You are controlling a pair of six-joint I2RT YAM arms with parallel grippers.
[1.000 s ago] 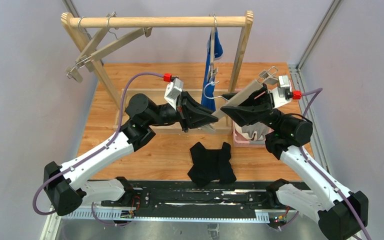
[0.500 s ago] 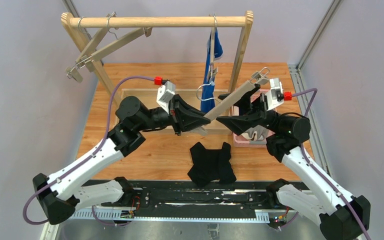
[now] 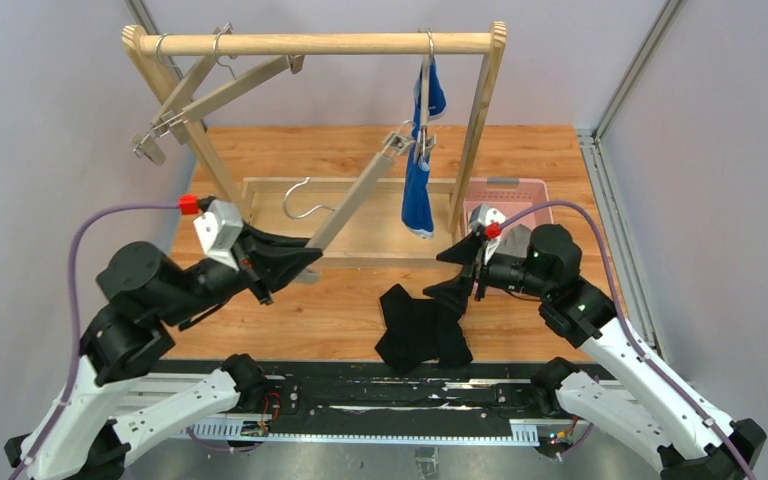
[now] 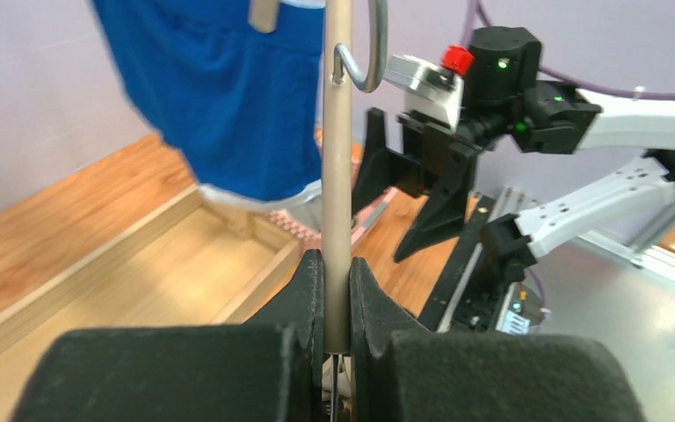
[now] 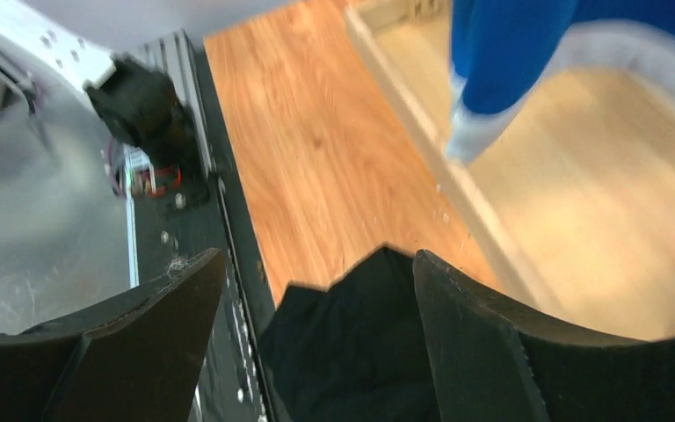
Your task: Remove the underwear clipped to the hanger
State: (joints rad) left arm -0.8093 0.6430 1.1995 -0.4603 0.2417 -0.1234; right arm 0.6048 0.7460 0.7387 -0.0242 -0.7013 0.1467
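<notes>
The blue underwear hangs clipped to a hanger on the wooden rail; it also shows in the left wrist view and the right wrist view. The black underwear lies flat on the table near the front edge. The grey one is in the pink basket. My left gripper is shut on the bar of an empty wooden hanger, which slants up toward the blue underwear; the bar is pinched between the jaws. My right gripper is open and empty well above the black underwear.
The wooden rack's right post stands beside the blue underwear. Two empty hangers hang at the rail's left end. A shallow wooden tray lies under the rack. A pink basket sits behind my right arm.
My left arm has pulled back to the left with the empty hanger. My right gripper has let go of the hanger, opened, and dropped down over the black underwear.
</notes>
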